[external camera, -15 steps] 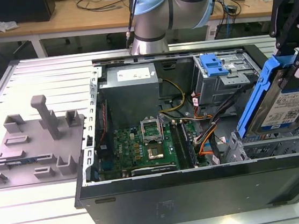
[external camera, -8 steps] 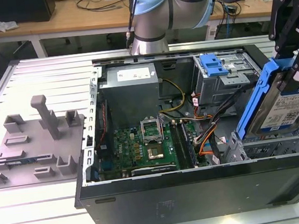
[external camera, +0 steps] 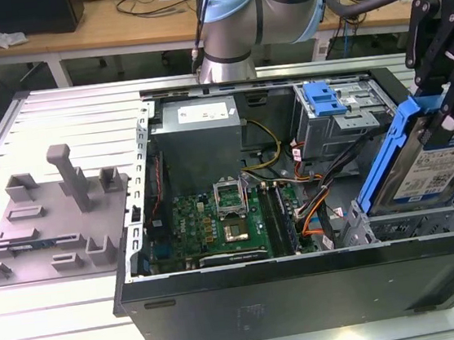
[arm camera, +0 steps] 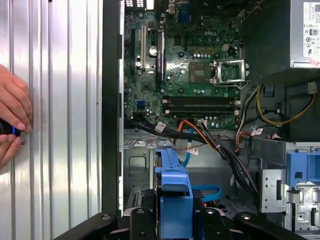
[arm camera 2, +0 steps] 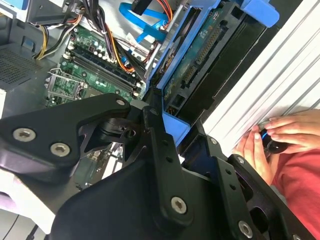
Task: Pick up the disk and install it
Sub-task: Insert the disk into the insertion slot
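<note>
- The claw (external camera: 449, 116) is pinched on the upper edge of the disk (external camera: 430, 165). In the first wrist view its blue rail (arm camera: 173, 187) stands clamped between the black fingers (arm camera: 145, 222).
- The disk hangs tilted, label showing, above the drive cage (external camera: 429, 219) in the corner of the open computer case (external camera: 306, 288). That corner lies towards the table (external camera: 57, 115) edge on the exterior view's right.
- Step in hand, as I judge it: the pick-up is done and the install is under way but not finished, since the disk is not seated.
- Seating it looks to call for squaring the tilt so the rails meet the cage's guides, clear of the cables (arm camera: 215, 145) beside the motherboard (external camera: 224, 219).
- Hard to tell: whether the disk's lower edge has entered the cage, as the disk itself covers the guides.
- A person's hands (arm camera 2: 280, 135) rest on the table beside the case, around a small dark object I cannot identify.
</note>
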Available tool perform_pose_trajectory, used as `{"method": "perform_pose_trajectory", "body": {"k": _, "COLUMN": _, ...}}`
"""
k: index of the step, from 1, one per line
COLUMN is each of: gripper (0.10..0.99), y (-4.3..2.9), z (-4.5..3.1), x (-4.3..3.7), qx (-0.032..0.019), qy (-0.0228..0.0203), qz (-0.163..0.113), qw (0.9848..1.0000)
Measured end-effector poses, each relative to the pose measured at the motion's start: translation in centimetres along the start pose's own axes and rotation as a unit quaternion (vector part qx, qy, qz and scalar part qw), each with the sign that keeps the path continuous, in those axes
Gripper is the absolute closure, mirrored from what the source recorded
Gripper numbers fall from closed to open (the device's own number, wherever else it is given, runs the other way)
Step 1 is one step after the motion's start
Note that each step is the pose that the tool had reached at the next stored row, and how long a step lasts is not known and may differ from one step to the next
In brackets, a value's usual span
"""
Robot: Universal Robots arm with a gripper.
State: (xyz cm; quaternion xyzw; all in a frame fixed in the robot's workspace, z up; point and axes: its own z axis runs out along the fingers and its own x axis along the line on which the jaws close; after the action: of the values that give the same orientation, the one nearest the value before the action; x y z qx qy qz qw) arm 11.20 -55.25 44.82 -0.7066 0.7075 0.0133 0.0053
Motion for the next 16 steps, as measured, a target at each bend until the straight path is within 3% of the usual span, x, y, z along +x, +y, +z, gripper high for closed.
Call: {"method": "perform_pose_trajectory", "body": {"k": 16, "gripper": 0.722, "y": -0.02, "z": 1.47, "x": 0.21, "qx": 0.0000, "qy": 0.0001, "qz": 0.000, "qw": 1.0000}}
